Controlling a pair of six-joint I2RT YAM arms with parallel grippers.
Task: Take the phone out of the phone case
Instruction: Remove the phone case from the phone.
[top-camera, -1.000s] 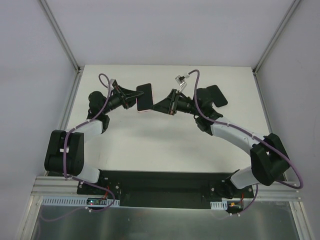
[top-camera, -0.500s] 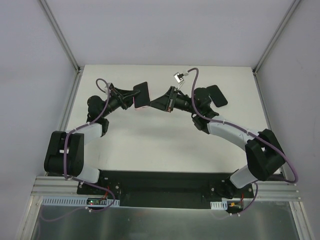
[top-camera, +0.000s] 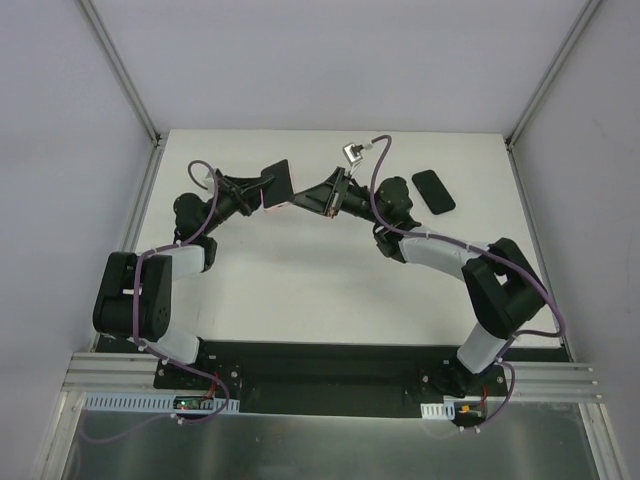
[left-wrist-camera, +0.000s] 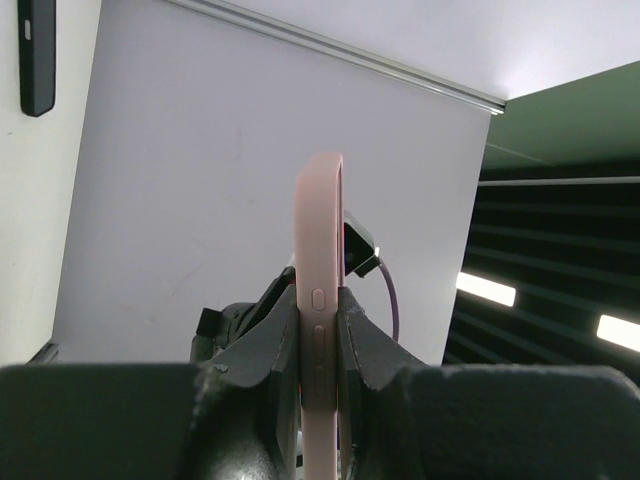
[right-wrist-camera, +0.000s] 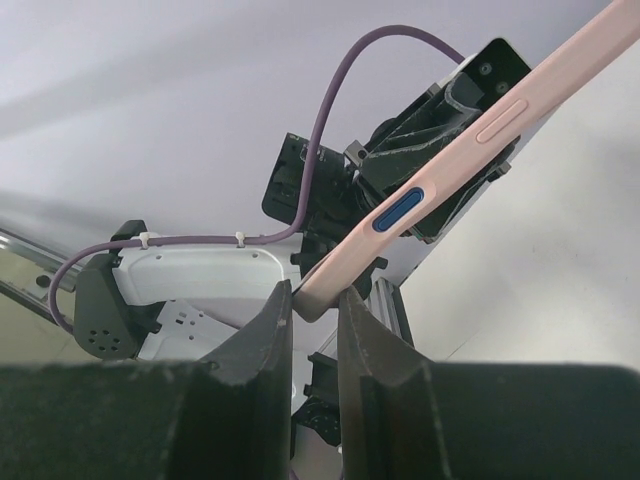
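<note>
A black slab (top-camera: 434, 190) lies at the far right of the white table (top-camera: 300, 280), well apart from the left arm. Above the table, the left gripper (left-wrist-camera: 318, 330) is clamped on the pink phone case (right-wrist-camera: 450, 165). The right gripper (right-wrist-camera: 315, 300) pinches the case's corner, with the phone (top-camera: 280, 180) showing dark inside it. A second ago the right arm overlapped the slab, and the case has since shifted left

The phone case (right-wrist-camera: 455, 162) is salmon-pink with one blue side button (right-wrist-camera: 400, 212); the phone (top-camera: 434, 190) looks plain black.
</note>
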